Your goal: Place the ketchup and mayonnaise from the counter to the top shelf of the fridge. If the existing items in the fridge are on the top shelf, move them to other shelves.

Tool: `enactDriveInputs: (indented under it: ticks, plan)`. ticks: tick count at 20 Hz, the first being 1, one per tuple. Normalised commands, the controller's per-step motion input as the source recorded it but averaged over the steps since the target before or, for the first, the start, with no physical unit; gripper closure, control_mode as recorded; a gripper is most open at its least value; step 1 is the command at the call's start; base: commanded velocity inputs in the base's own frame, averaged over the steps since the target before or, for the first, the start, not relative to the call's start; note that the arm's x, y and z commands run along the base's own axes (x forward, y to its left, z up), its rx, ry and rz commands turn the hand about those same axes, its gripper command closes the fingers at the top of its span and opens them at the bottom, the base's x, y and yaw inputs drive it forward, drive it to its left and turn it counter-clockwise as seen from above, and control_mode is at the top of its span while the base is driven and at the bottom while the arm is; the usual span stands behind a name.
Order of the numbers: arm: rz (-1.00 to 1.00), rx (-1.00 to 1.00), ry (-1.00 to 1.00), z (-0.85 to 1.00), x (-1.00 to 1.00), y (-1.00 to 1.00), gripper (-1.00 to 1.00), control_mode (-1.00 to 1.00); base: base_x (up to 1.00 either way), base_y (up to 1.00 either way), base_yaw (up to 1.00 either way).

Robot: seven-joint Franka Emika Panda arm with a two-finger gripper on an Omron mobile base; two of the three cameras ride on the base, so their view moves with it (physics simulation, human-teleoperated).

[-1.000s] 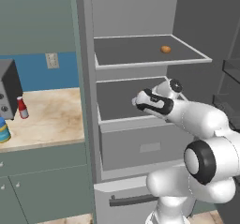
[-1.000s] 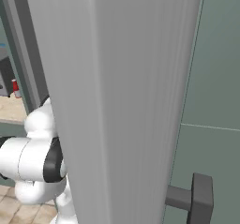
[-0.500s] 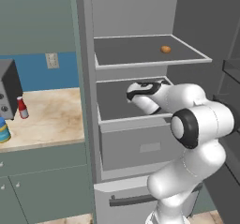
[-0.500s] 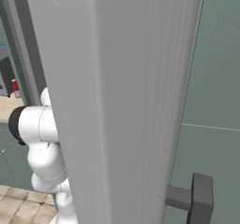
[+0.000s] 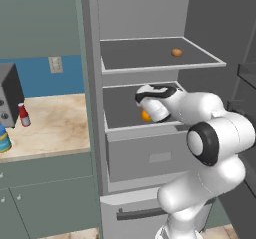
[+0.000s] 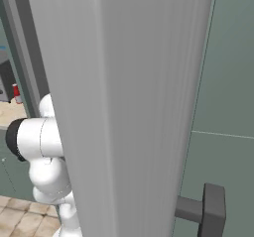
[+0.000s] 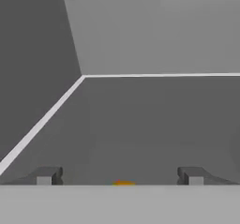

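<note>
You've got the fridge (image 5: 150,148) open, with the brownish lump (image 5: 176,52) on the top shelf (image 5: 155,65), and the ketchup (image 5: 23,114) and mayonnaise (image 5: 4,139) waiting on the counter (image 5: 55,128). The gripper (image 7: 119,175) sits spread wide over the lower shelf (image 5: 117,114), orange fruit (image 5: 145,116) just beneath, apparently released. I'd back out level so you don't nudge it, then go for the lump.

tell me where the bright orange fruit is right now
In the left base view the orange fruit sits on the fridge's second shelf, below the top shelf, tucked right beside the gripper.
</note>
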Motion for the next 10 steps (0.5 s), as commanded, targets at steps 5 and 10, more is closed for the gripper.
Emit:
enactDriveInputs:
  ticks: [5,10]
  plan:
    - [-0.14,0.0,-0.06,1.0,-0.59,-0.02,-1.0,-1.0,0.0,0.0,0.0]
    - [-0.16,0.0,0.0,1.0,-0.96,-0.23,-1.0,-1.0,0.0,0.0,0.0]
